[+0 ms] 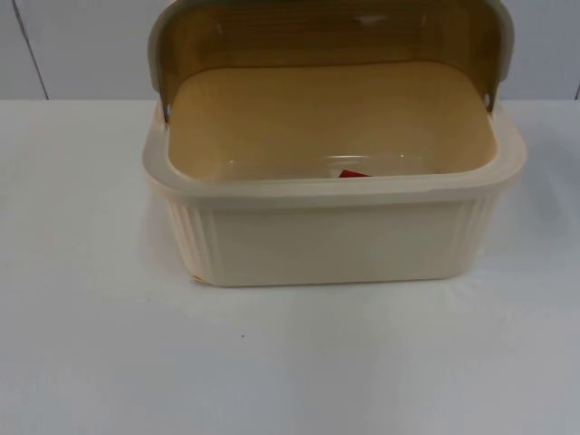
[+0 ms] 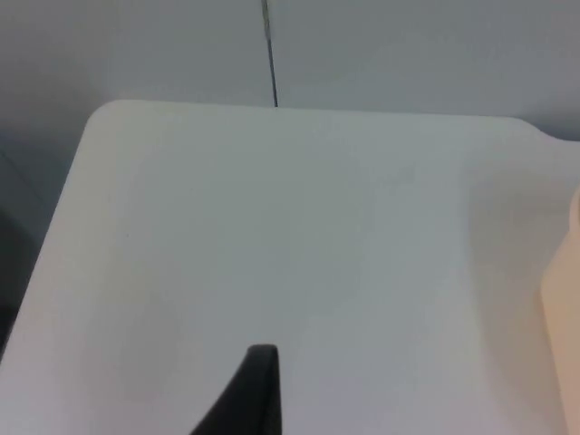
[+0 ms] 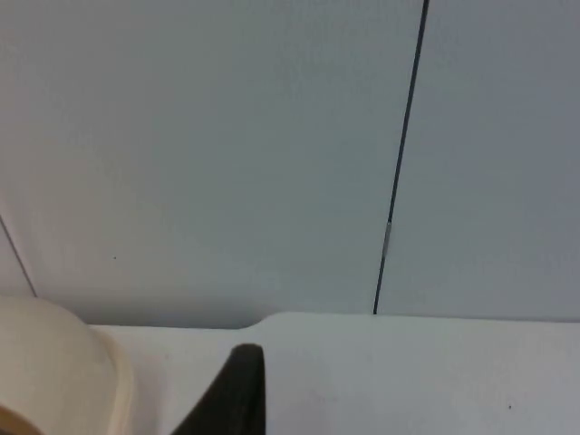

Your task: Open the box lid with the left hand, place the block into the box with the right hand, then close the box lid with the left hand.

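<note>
My box (image 1: 335,240) is a pale cream, its front wall ribbed with fine upright flutes and its inside a warmer yellow-tan, and its raised lid (image 1: 331,36) is a smoky, see-through amber-brown with a greyish-beige rim. A small patch of bright red, the block (image 1: 354,173), shows just over the box's front rim against the tan floor. The table (image 1: 290,362) under it all is plain white and the partition wall (image 3: 208,154) a flat light grey crossed by a thin dark seam, while the fingertip of my left gripper (image 2: 256,390) and that of my right gripper (image 3: 237,390) are matte black.
</note>
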{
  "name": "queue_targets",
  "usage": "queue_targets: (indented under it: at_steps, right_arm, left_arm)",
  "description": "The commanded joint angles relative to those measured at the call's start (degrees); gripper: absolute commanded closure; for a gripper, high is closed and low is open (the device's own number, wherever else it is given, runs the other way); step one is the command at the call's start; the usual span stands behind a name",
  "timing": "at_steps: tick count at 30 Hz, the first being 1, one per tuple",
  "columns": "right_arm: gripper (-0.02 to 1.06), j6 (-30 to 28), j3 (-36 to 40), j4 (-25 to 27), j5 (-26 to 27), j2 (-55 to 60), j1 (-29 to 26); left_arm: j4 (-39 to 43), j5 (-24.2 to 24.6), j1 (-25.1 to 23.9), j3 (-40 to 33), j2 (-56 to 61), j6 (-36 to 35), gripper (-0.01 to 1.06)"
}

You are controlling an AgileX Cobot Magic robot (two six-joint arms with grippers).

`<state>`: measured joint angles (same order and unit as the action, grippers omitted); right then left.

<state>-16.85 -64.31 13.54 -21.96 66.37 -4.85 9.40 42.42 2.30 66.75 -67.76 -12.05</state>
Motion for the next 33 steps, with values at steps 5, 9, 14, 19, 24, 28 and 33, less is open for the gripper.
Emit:
queue_targets:
  at_steps: [5,9,14,19,24,28,33]
  right_arm:
    - [0.05,-1.73,0.13,0.24,0.84,-0.55,2.24]
    - [0.05,-1.73,0.13,0.36,0.31,-0.55,2.24]
    - [0.05,-1.73,0.13,0.36,-0.50,-0.55,2.24]
    - [0.05,-1.73,0.13,0.36,-0.78,-0.55,2.24]
    - [0.05,-1.73,0.13,0.36,-1.01,-0.55,2.24]
    - [0.05,-1.73,0.13,0.36,-1.13,-0.55,2.24]
    - [0.05,-1.73,0.13,0.36,-1.46,-0.63,2.24]
  left_arm:
    - [0.25,-10.03,0.36,-0.23,-2.66,2.97,0.00]
    - [0.98,-17.14,0.36,-0.11,-3.70,2.97,0.00]
    - [0.55,-20.56,2.35,5.18,-7.77,7.99,0.00]
    - [-0.19,-12.19,6.20,18.58,-16.05,14.83,0.00]
    - [-3.53,-5.59,9.07,33.21,-24.69,21.82,0.00]
    - [-11.44,-3.77,12.16,43.67,-31.37,37.31,0.00]
    - [-12.26,-4.72,16.76,47.25,-35.92,50.34,0.00]
